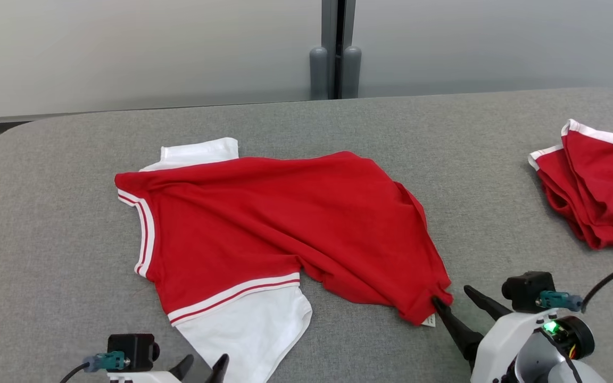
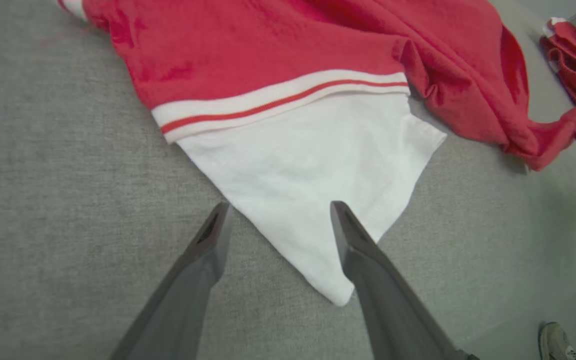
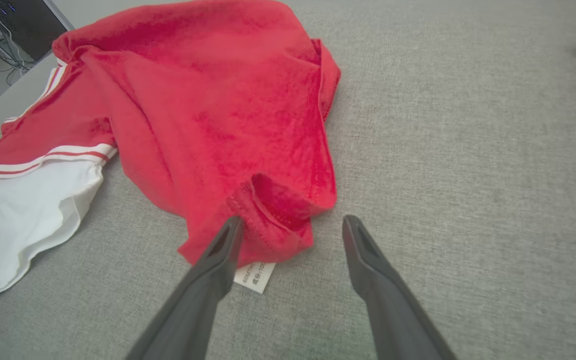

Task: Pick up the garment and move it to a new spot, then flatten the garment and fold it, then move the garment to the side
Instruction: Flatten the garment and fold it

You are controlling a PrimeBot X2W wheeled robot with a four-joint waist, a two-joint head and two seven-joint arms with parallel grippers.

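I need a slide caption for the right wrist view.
Open right gripper poised at a hem corner of the red garment on grey surface.

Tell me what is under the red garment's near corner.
A white label sticks out from under the corner of the red garment, lying on the grey table. The rest of the label, and anything else beneath the cloth, is covered.

The garment (image 1: pixel 264 223) lies spread across the middle of the table (image 1: pixel 46 255), its sleeve (image 1: pixel 248 330) reaching toward the near edge. The left gripper (image 1: pixel 205 363) sits at that sleeve's tip, the right gripper (image 1: pixel 453 296) at the garment's near right corner. A second bundled garment (image 1: pixel 599 186) lies well apart at the far right
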